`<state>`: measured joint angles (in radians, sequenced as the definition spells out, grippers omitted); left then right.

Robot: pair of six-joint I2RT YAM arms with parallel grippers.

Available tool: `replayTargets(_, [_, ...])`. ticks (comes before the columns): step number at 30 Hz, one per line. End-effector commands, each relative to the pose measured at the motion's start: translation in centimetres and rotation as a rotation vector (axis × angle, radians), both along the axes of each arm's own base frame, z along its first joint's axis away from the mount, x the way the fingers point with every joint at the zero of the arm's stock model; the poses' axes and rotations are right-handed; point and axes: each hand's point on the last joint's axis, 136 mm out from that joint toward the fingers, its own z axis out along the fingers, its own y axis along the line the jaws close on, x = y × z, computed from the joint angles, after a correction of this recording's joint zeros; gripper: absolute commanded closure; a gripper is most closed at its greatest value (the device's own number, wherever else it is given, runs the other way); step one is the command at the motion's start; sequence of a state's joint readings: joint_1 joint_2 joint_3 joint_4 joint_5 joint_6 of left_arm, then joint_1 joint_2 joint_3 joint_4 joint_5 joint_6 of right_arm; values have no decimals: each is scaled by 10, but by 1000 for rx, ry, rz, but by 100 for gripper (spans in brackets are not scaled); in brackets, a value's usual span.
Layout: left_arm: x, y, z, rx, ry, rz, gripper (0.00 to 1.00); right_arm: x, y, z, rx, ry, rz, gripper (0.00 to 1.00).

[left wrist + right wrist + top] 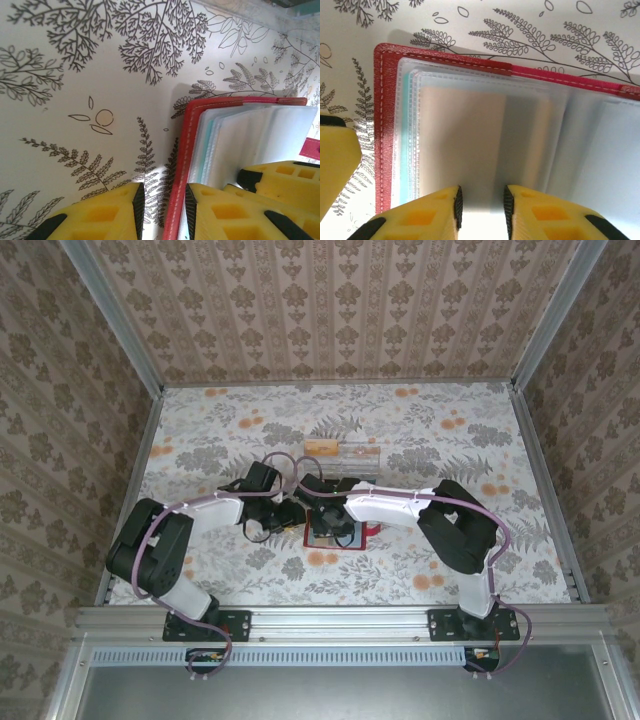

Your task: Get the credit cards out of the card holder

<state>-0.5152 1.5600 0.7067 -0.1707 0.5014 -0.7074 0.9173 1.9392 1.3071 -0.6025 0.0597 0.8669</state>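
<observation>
Although the card holder (382,125) lies open on the desk (480,430) near its middle, with the clear sleeves (407,130) fanned out, I judge the task to be at an early stage. A pale card (470,145) sits inside the front sleeve, and a teal edge shows in a sleeve behind it, though I cannot tell what that is. A small tan thing rests at the left end of the clear tray (360,453) beyond the holder. It is too small to name, so whether 1 card is already out is uncertain. What is left, as I read it, is to draw each card from its sleeve and set it aside. Both arms reach in from the near edge with elbows pushed outward and forearms meeting over the holder. The left arm (205,512) comes from the left with its wrist low, and the right arm (385,503) stretches leftward across the middle. The left claw (164,200) has its jaws slightly apart and straddles the holder's red edge. That edge lies against 1 pad while bare desk shows beside the other, so it seems to steady the cover, not clamp it. The right claw (481,200) points down over the front sleeve with its jaws narrowly apart. I cannot tell whether it pinches the sleeve or the card.
</observation>
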Motion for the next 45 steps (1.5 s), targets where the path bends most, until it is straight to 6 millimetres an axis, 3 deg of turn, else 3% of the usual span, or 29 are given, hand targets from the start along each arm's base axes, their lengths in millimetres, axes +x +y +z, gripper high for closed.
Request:
replayTargets(1, [-1, 1, 5, -19, -1, 8, 69, -13, -4, -15, -31, 51, 13, 75])
replayTargets(3, [-1, 1, 6, -19, -3, 8, 69, -13, -5, -15, -32, 50, 11, 74])
replayTargets(5, [-1, 1, 5, -19, -3, 9, 69, -12, -5, -12, -32, 45, 13, 66])
replayTargets(12, [0, 3, 7, -18, -9, 17, 69, -4, -2, 14, -35, -3, 29, 59])
replayTargets(16, [3, 8, 10, -21, -21, 40, 69, -4, 0, 19, -42, 1, 27, 55])
replayTargets(32, [3, 14, 10, -29, -18, 55, 69, -7, 10, -5, -37, 51, 48, 47])
replayTargets(45, [2, 15, 8, -29, -13, 52, 69, -19, 1, -26, -72, 104, 61, 44])
